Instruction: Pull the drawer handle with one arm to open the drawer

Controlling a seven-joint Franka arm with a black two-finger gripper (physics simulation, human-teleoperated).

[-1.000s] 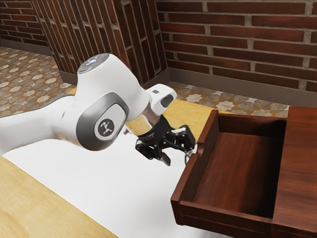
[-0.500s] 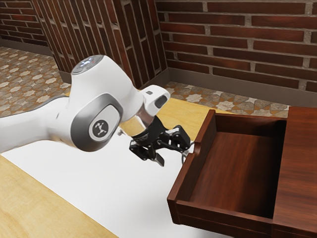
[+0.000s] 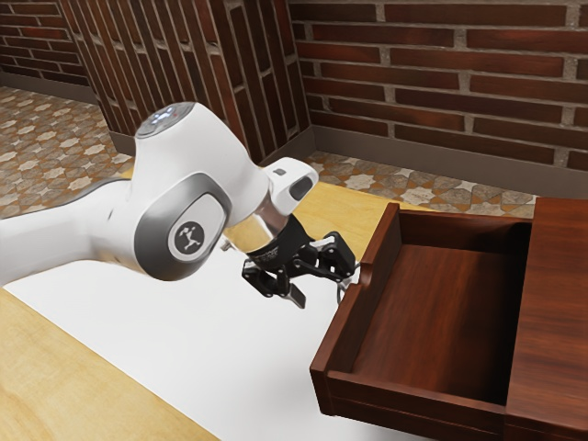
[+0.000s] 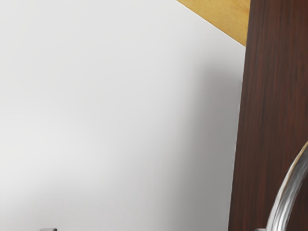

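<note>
Hovering with my gripper (image 3: 320, 276) spread open beside the metal handle (image 3: 346, 287), drawer (image 3: 354, 322) standing pulled well out at the exterior view's right, unmoved since half a second ago, my arm barely shifted.

Light wooden table (image 3: 64, 386), bare along the near edge and in a far strip; covered across the middle with a white sheet (image 3: 202, 349); dark wooden cabinet (image 3: 556, 303) standing at the exterior view's right, drawer (image 3: 432, 322) pulled out above the sheet.
</note>
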